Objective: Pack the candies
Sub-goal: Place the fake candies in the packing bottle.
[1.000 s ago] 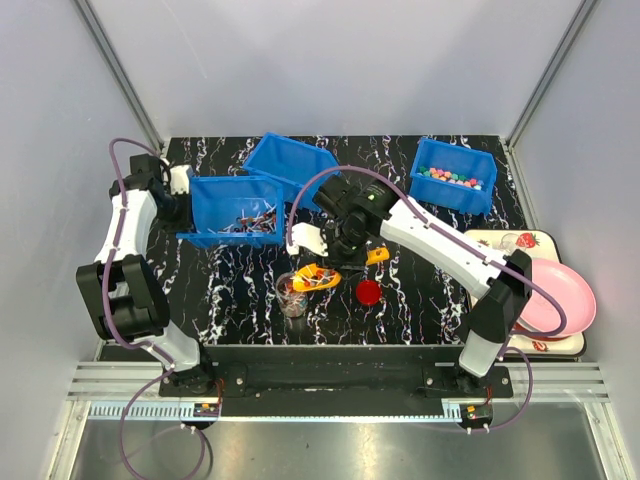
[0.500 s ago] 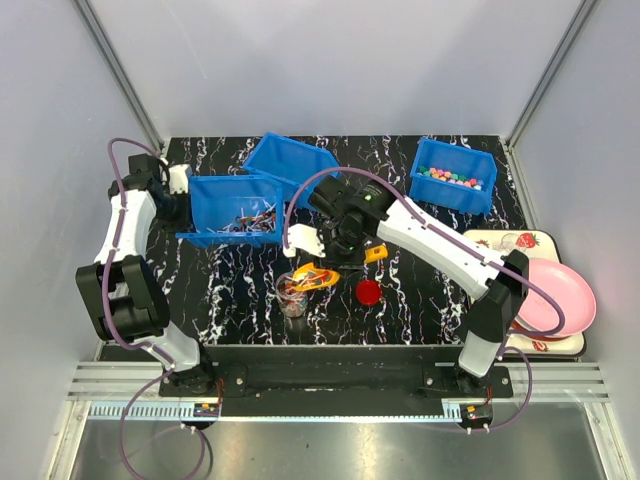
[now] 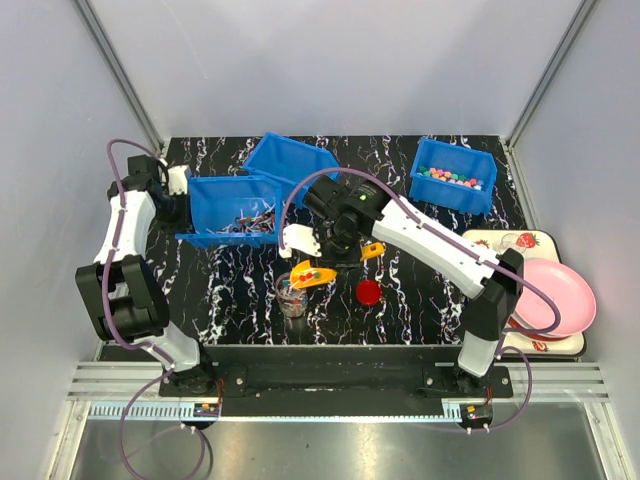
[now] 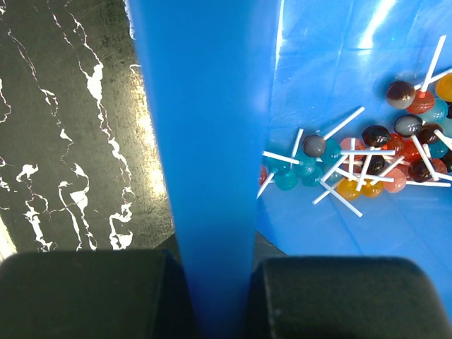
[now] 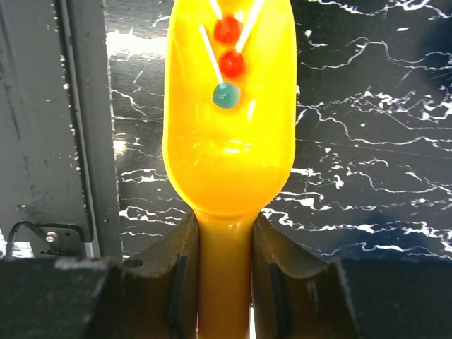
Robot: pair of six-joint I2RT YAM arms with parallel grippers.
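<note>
Right hand [image 5: 224, 272] clamps the scoop [image 5: 229, 155] by its handle, bowl pointing away: two red candies [image 5: 231, 63], one teal; left hand [image 4: 212, 286] pinches the bin [image 4: 205, 106].

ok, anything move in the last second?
The right end effector, shut on the yellow scoop, carried it slightly left and away from the arm bases, close by the clear cup. A few candies sit at the scoop's tip. Unchanged: the left end effector stays shut on the blue bin wall; cup and red lid stay put.

The yellow scoop [image 3: 326, 273], carrying candies [image 3: 311, 270], hangs just above the clear cup [image 3: 291, 298].
</note>
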